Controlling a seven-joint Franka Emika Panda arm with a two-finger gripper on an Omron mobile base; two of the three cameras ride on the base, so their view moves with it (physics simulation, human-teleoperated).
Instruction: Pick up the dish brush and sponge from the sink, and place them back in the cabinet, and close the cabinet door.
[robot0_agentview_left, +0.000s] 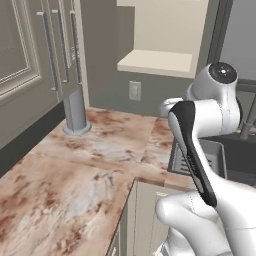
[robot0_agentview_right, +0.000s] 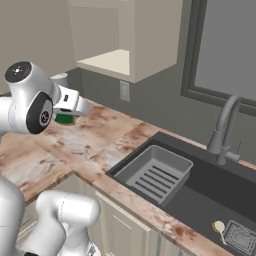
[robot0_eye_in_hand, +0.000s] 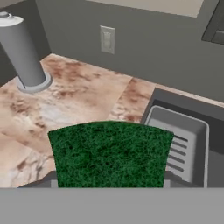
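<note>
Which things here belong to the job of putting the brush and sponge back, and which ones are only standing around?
Belonging to the job:
- sponge, held between the fingers over the counter
- dish brush, lying in the sink
- cabinet, open, shelf bare

Only standing around:
- grey cylinder on the counter
- wall outlet
- faucet
- drainer tray

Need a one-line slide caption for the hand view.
Claw carrying the green sponge above the marbled counter, sink drainer ahead.
</note>
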